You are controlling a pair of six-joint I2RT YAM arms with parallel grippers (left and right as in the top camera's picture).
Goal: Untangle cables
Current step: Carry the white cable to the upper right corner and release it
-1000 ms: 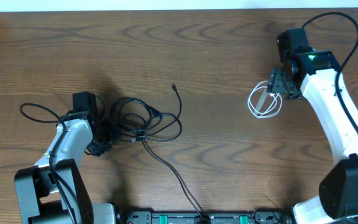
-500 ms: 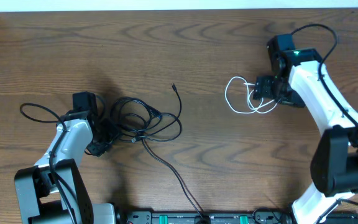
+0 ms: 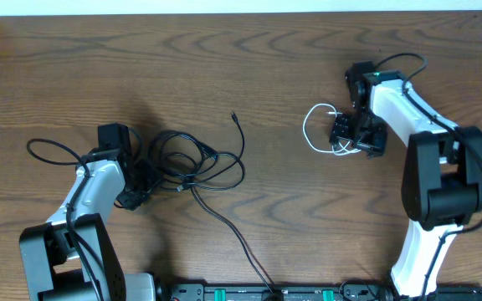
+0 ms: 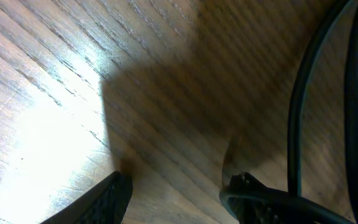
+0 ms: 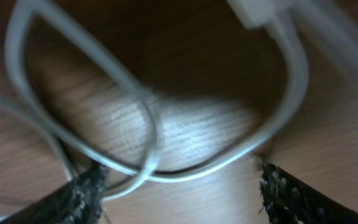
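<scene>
A wooden tabletop (image 3: 224, 67) seen from above, a robot arm at either side. On the robot's right, the white cable (image 3: 305, 130) lies in a loose loop, well apart from the black cables (image 3: 197, 153), which sit heaped and crossed over each other on the left.

The right jaws are spread and lowered over the white cable, with several of its strands crossing the gap between them (the wrist view is too blurred to count them). The left jaws are also spread, low over bare wood at the heap's edge. One black strand runs just beside them, and nothing is pinched.

If you close the right jaws here, you will likely catch more than one strand, and a pull would then tighten the loop instead of opening it. If you lift the left jaws carelessly, they could hook that black strand and drag the whole heap.
</scene>
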